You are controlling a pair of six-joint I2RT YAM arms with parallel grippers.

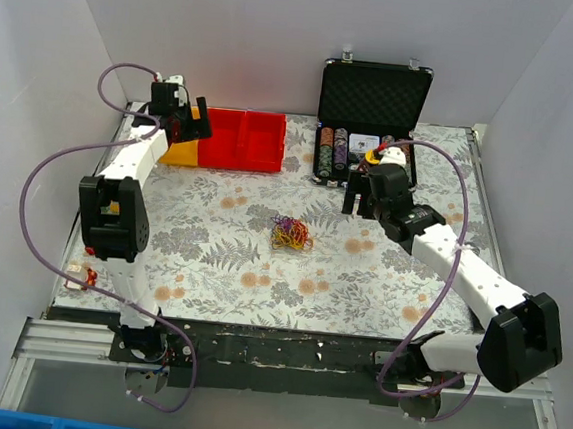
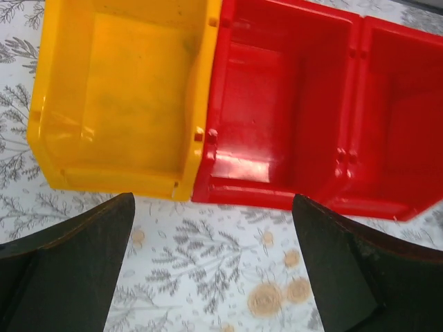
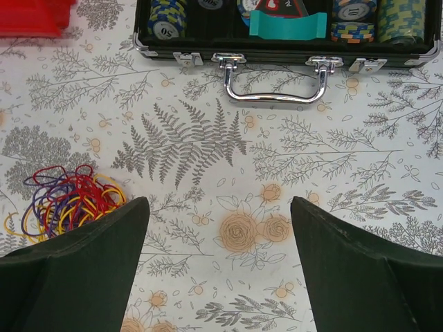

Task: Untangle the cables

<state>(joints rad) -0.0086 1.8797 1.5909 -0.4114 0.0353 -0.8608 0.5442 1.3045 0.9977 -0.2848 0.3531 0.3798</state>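
Observation:
The cables (image 1: 291, 234) lie in a small snarled ball of yellow, red, orange and purple strands on the flowered table, near its middle. In the right wrist view the cables (image 3: 66, 200) sit at the left, just beyond my left fingertip. My right gripper (image 1: 358, 203) is open and empty, a hand's width to the right of the ball; it also shows in its wrist view (image 3: 218, 228). My left gripper (image 1: 188, 124) is open and empty at the far left, over the bins, far from the cables; it also shows in its wrist view (image 2: 211, 228).
A yellow bin (image 1: 179, 151) and two red bins (image 1: 243, 138) stand at the back left; all look empty in the left wrist view (image 2: 124, 90). An open black case (image 1: 367, 131) with poker chips stands at the back right, its handle (image 3: 275, 83) facing me.

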